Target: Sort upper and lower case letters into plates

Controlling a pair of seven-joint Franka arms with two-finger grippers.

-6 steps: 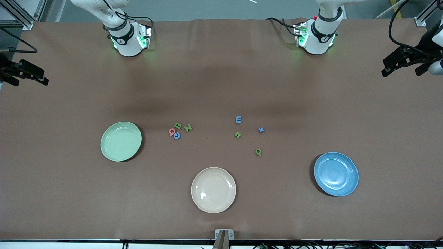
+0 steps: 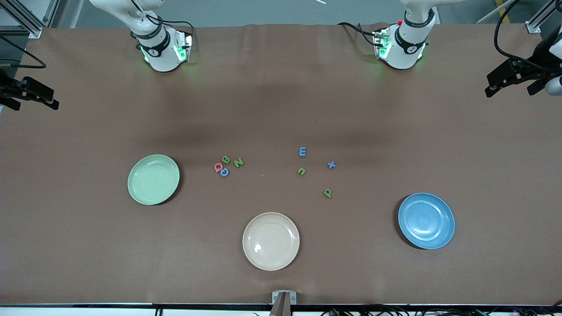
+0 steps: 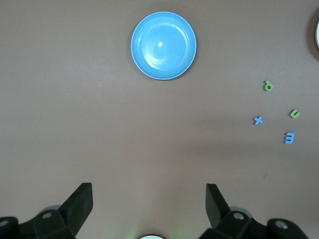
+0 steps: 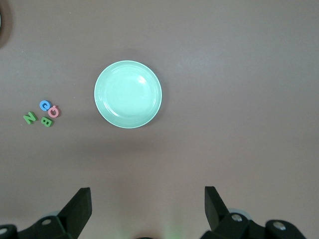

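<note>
My brown table carries the mint green plate toward my right arm's end, the blue plate toward my left's, the letters scattered between, while my left gripper and right gripper, apparently hovering high, both gape empty.

A cream-beige plate lies on the brown table cover, nearer to the front camera than any other thing on the table and about in the middle between the two ends. It is round, shallow and glossy, and nothing lies in it. At the table edge nearest to the front camera, just below this plate, a small grey bracket is fixed.
</note>
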